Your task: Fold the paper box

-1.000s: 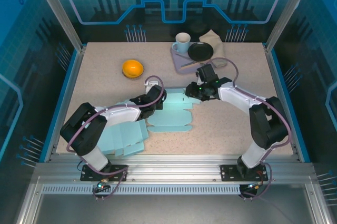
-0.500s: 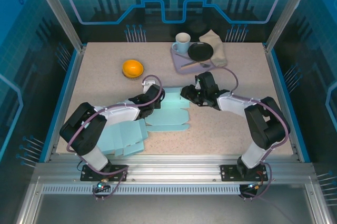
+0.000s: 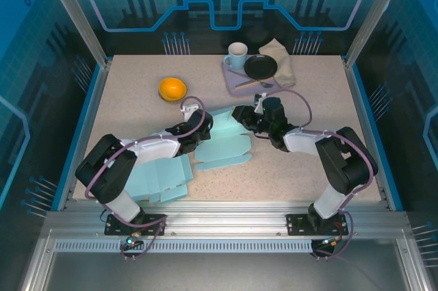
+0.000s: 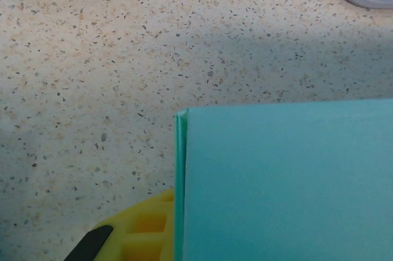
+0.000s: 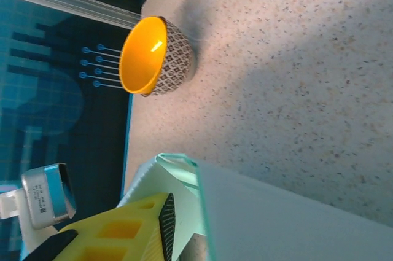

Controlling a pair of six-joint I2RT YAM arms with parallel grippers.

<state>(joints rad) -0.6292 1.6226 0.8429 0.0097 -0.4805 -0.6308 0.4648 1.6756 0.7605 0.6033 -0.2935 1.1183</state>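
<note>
Left wrist: paper box (image 4: 282, 181) cropped at btm/rt edges.

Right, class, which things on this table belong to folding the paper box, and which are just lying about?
Belong to the job:
flat turquoise paper box blank
stack of spare turquoise blanks, probably

Just lying about:
orange patterned bowl
light blue mug
black round dish on grey tray
beige cloth
</note>
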